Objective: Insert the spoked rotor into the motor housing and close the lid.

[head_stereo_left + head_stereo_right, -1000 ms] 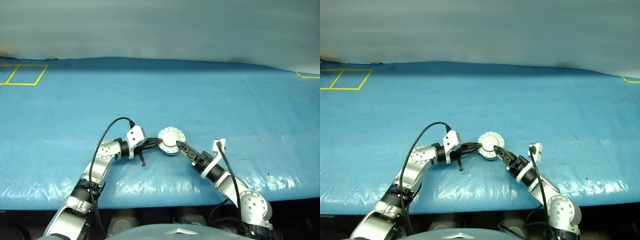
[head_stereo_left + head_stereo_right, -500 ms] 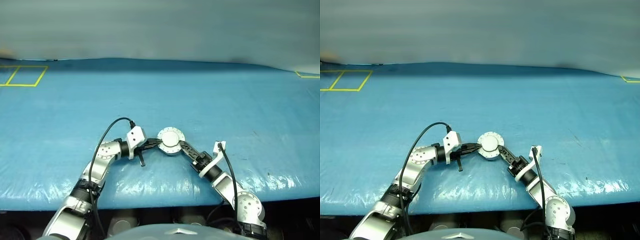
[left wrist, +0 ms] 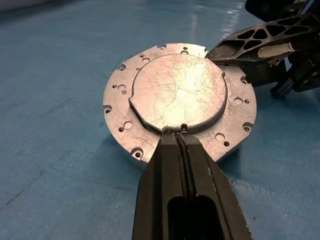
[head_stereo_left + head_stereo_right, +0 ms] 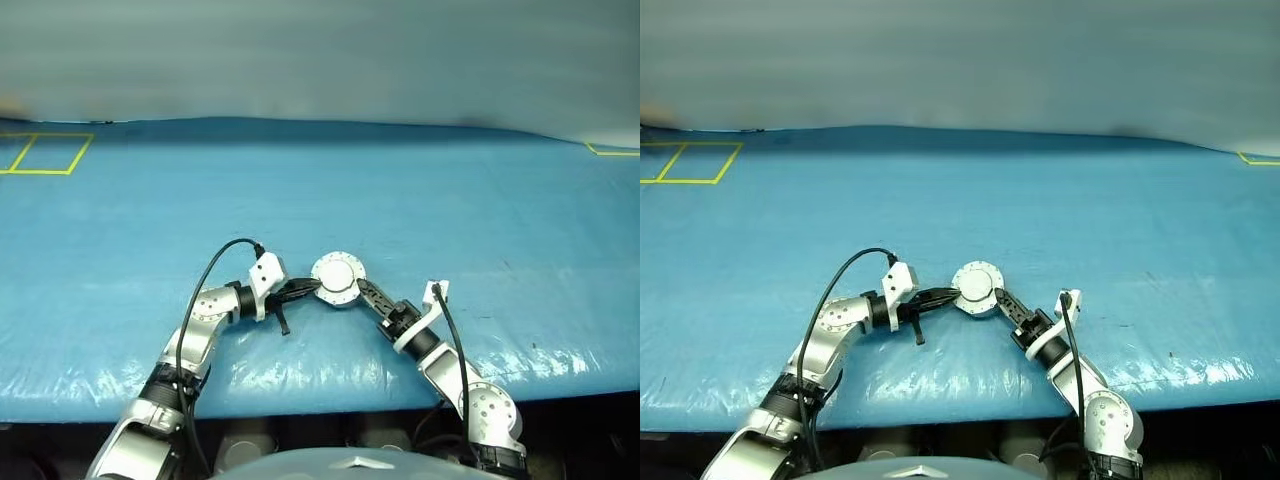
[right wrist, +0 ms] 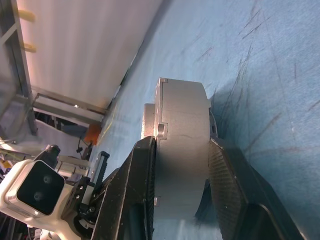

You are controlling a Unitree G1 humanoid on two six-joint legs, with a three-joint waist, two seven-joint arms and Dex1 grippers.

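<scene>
The round silver-grey metal lid (image 3: 180,92) has a bright face scored with fine scratches. The grey metal motor housing (image 5: 182,150) shows a dull, matt side wall. The blue plastic table sheet (image 4: 420,190) looks glossy and scuffed. The black plastic gripper fingers (image 3: 185,200) look matt.

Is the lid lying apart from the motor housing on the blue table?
No, the lid sits on top of the motor housing, with its smooth face up.
</scene>
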